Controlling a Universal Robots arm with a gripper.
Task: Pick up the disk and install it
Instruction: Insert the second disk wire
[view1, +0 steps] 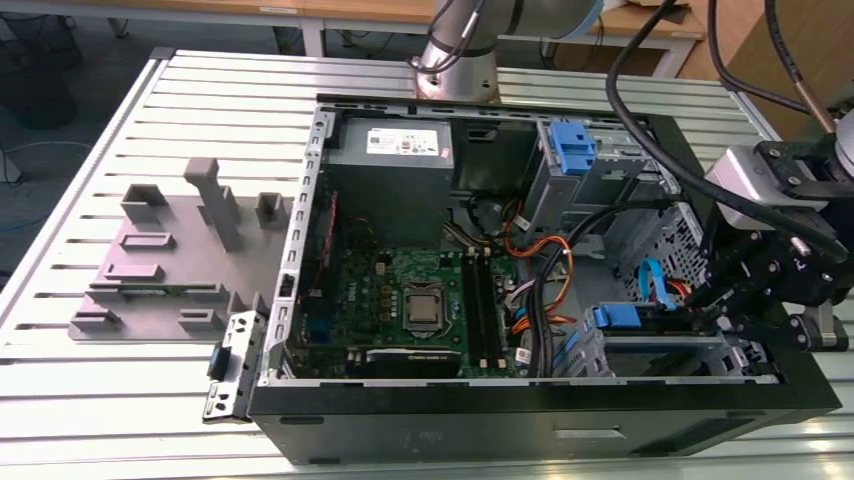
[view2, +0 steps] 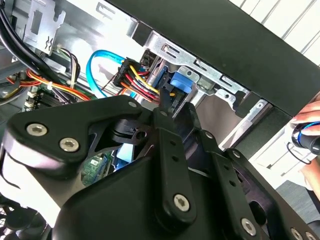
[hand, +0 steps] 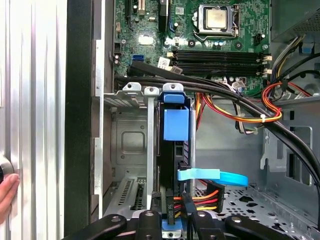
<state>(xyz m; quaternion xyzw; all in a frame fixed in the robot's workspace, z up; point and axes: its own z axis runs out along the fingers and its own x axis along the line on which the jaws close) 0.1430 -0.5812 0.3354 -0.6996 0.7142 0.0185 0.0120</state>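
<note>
The disk (hand: 173, 150) stands on edge in the metal drive cage (hand: 131, 92) at the case's front corner, and its blue carrier tab (hand: 176, 125) faces the camera. In the exterior view the carrier's blue end (view1: 617, 318) shows in the cage at the exterior view's right. My gripper (hand: 171, 212) reaches down onto the disk's other end, one black finger on each side of it. In the second wrist view the gripper (view2: 176, 107) is still open around the disk's end beside the blue tab (view2: 182, 82). In the exterior view the gripper (view1: 714, 312) hangs over the case's right wall.
Power wires and a blue data cable (hand: 215, 176) run close beside the disk. A tall blue clip (view1: 571, 145) and the grey power supply (view1: 400, 145) sit at the case's back. A grey fixture (view1: 174, 250) lies on the table. A person's hand (hand: 7, 192) rests outside the case.
</note>
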